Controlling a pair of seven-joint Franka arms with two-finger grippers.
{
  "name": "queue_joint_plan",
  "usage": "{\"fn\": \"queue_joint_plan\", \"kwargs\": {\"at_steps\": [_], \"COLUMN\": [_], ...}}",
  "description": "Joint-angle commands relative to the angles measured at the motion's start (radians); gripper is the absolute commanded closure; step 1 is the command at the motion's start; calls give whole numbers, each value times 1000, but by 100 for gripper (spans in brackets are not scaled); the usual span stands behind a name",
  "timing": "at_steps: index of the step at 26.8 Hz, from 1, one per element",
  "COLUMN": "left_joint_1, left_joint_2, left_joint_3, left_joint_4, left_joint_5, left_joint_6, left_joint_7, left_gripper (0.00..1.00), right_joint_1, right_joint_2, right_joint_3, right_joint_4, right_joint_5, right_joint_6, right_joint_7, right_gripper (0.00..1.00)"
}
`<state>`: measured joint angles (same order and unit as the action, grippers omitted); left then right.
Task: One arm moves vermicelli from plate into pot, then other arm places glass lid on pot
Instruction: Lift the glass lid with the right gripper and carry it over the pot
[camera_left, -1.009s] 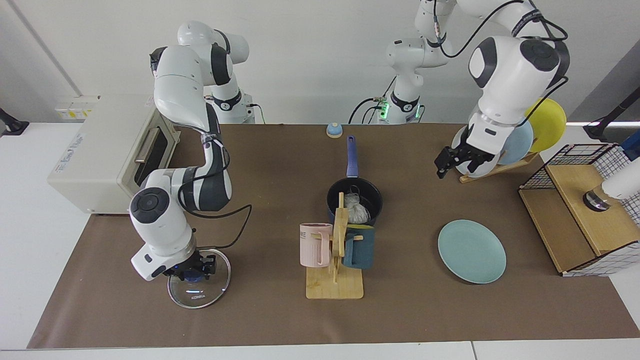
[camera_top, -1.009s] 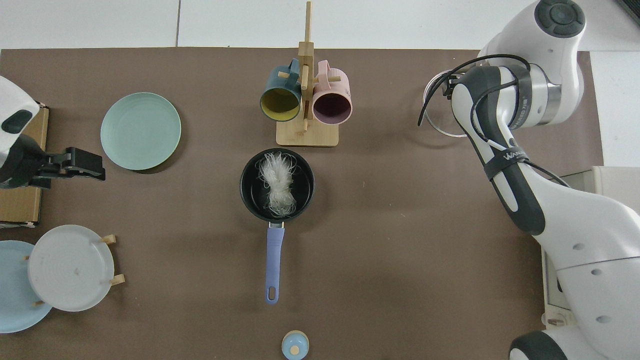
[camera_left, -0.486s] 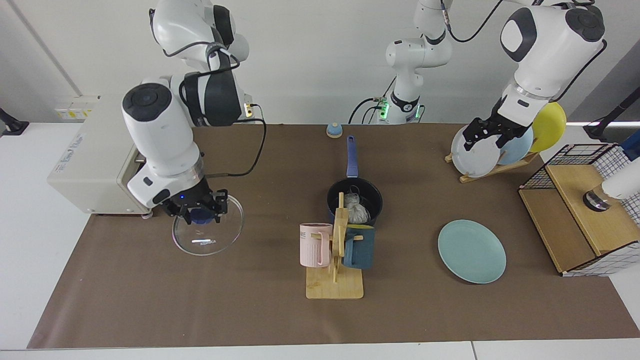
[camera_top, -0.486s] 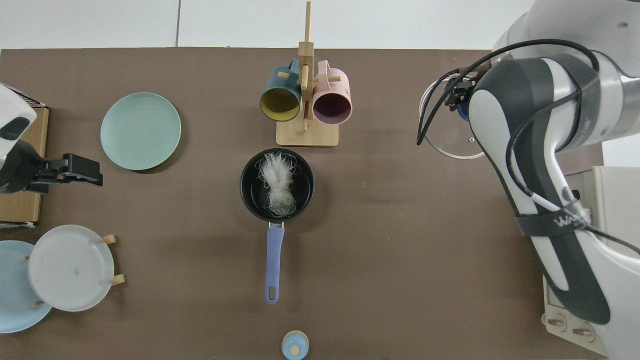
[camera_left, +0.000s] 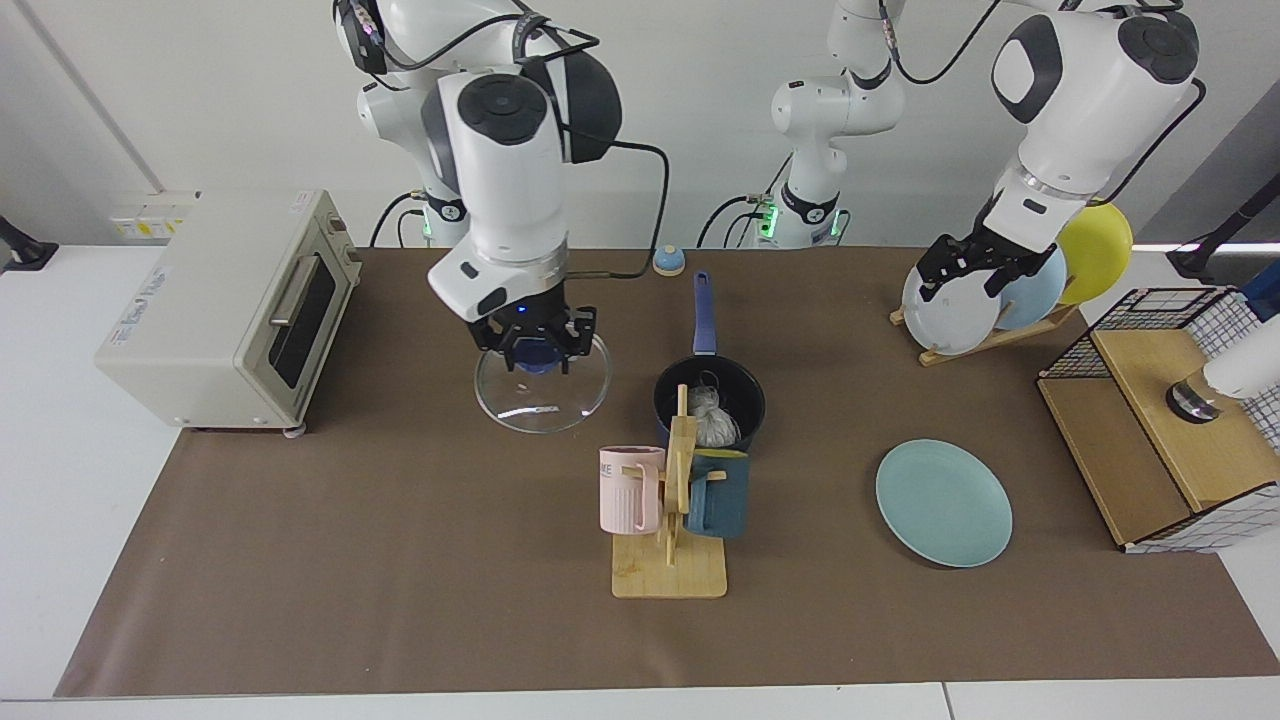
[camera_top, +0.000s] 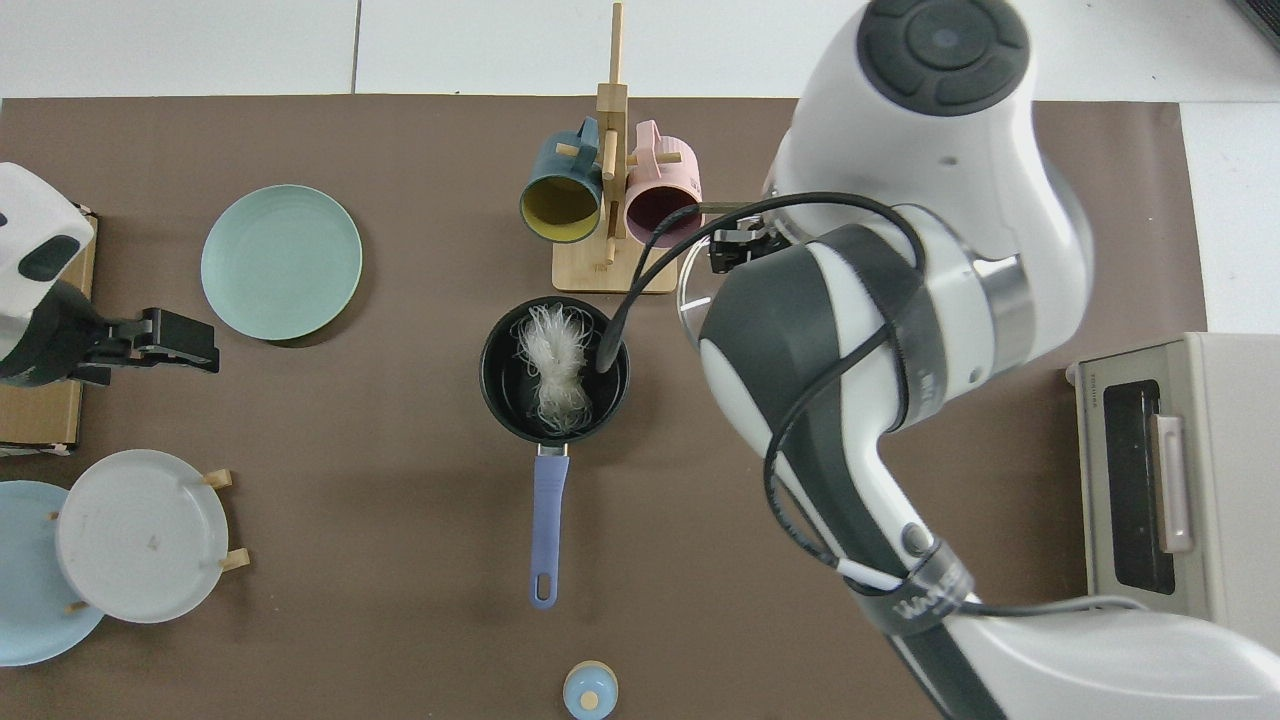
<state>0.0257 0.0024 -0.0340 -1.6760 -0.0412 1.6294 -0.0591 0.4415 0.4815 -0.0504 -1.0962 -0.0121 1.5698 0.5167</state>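
Observation:
My right gripper (camera_left: 533, 350), with its blue light on, is shut on the blue knob of the glass lid (camera_left: 542, 392). The lid hangs level above the table, just beside the pot (camera_left: 744, 392) on the toaster's side. In the top view the arm hides most of the lid (camera_top: 688, 300). The vermicelli (camera_left: 713, 423) lies inside the pot (camera_top: 500, 395) as a white bundle (camera_top: 552, 370). The teal plate (camera_left: 943, 502) is bare (camera_top: 281, 262). My left gripper (camera_left: 968, 278) is held open in the air by the plate rack, holding nothing (camera_top: 205, 345).
A wooden mug rack (camera_left: 668, 575) with a pink mug (camera_left: 630, 488) and a dark teal mug (camera_left: 718, 492) stands right in front of the pot. A toaster oven (camera_left: 215, 300), a plate rack (camera_left: 1000, 290), a wire-and-wood basket (camera_left: 1165, 420) and a small blue knob (camera_left: 668, 260) ring the mat.
My right arm has lifted the glass lid off the mat near the front edge and carried it across and up to beside the pot. My left gripper stayed by the plate rack.

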Motion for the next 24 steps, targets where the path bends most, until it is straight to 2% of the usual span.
{"fn": "queue_joint_plan", "kwargs": {"at_steps": [1,8,13,24], "left_joint_1": [-6,-6,-6,-6], "left_joint_2": [-19,-19,-21,-19], "left_joint_3": [8,8,8,8], "left_joint_4": [-14,-13,-13,-13], "left_joint_5": [0,0,0,0], "left_joint_6": [4,4,4,4], "left_joint_7": [8,8,10,10], "left_gripper": [0,0,0,0], "right_joint_1": [66,183,198,238], "right_joint_2": [55,175,221,321], "right_joint_3": [-8,-13,-9,-6], "right_joint_4": [28,128,151,222], "right_joint_5": [-2,-5,-3,-3], "right_joint_6": [21,27,90,148], "right_joint_7": [141,267,275,281], "right_gripper": [100,100,100,100]}}
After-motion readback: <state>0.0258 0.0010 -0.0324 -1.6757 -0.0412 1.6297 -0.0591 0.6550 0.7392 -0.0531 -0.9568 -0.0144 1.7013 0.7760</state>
